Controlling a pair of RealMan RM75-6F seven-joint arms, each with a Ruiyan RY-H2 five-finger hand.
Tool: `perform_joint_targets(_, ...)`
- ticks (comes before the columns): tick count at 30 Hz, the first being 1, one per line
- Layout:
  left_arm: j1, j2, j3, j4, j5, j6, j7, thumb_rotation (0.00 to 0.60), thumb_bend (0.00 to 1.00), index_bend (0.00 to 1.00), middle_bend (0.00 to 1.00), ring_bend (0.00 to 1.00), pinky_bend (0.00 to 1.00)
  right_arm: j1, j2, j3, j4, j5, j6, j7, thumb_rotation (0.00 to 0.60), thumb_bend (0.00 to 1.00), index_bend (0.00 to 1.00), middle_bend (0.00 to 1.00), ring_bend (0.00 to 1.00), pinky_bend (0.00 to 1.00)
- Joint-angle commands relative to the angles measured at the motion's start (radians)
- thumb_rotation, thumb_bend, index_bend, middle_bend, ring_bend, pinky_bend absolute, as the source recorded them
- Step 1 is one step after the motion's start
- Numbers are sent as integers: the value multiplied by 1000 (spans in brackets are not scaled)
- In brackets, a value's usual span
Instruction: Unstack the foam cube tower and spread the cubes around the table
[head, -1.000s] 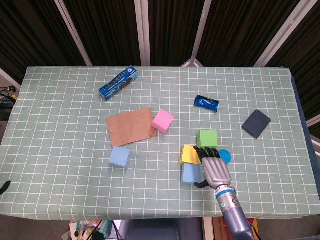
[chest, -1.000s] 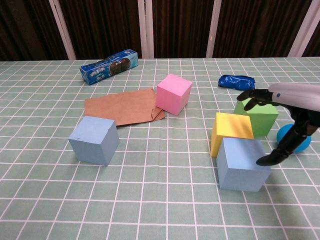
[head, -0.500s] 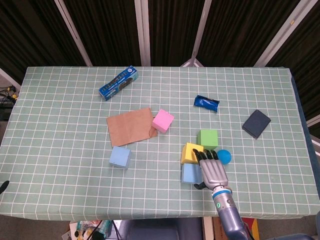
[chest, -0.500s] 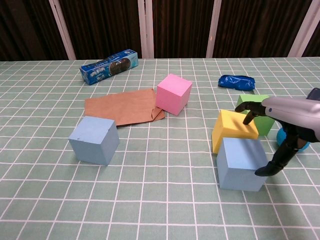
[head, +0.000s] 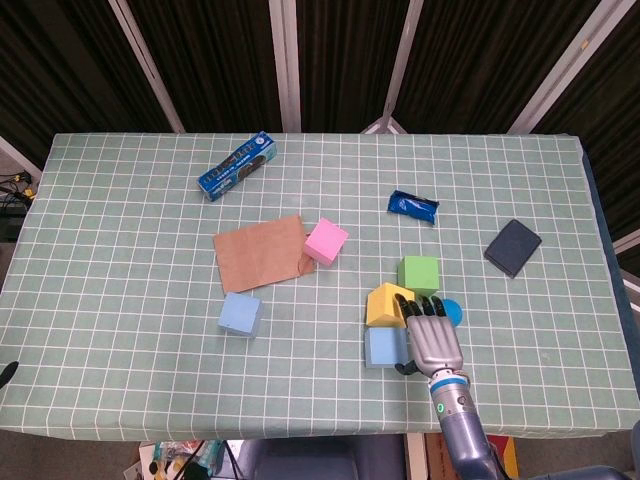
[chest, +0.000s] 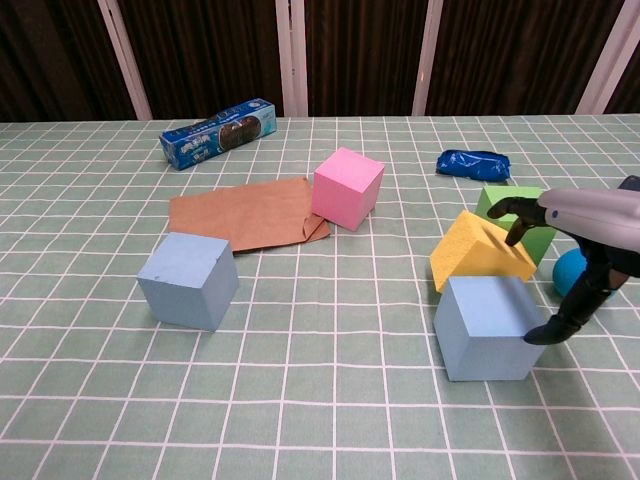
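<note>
Yellow cube (chest: 480, 258) has tipped since half a second ago, now leaning tilted on the near blue cube (chest: 487, 327). Right robot hand (head: 432, 337) rests fingertips on it, thumb beside the blue; probably touching, not gripping. Foam: light, soft, matte; grasp opposite flat faces. Green cube (head: 419, 273) is just behind on the checked surface (head: 120, 330).

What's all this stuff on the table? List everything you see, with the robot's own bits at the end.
blue cubes: 2, light blue, one front left, one front right
yellow cube: 1, tilted, behind the right blue cube
green cube: 1, behind the yellow
pink cube: 1, centre
brown paper: 1, left of pink cube
cookie box: 1, blue, far left
blue packet: 1, far right
blue ball: 1, beside green cube
dark pouch: 1, right edge
right hand: 1, grey, fingers on yellow cube
</note>
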Motion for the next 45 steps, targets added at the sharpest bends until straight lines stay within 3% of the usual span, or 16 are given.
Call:
perform_joint_targets(1,0,0,1,0,2,0,0,600,305,121,0,0,17,9,24,-2,-22,50,-9,-30,600,133,0,222,69,0)
perform_joint_targets(7,2,-1,3,-2,5,3,6,600,305,121,0,0,17,34,74,-9,-57,147,-42,-73,600,134,0,224,74,0)
perform_joint_targets(13,3,-2,3,-3,6,4,8,600,305,121,0,0,17,43,88,-13,-61,174,-61,-64,600,133,0,234,87,0)
perform_joint_targets(30,4,6,2,0,5,4,-14,600,305,121,0,0,17,91,0,-10,13,238,-89,-51,600,133,0,340,178,0)
perform_joint_targets(36,3,9,2,2,6,0,-20,600,305,121,0,0,17,93,-37,0,21,217,-98,-8,600,134,0,437,264,0)
perform_joint_targets(45,0,9,3,3,7,-6,-23,600,305,121,0,0,17,86,-71,7,-20,122,-49,36,600,133,0,447,275,0)
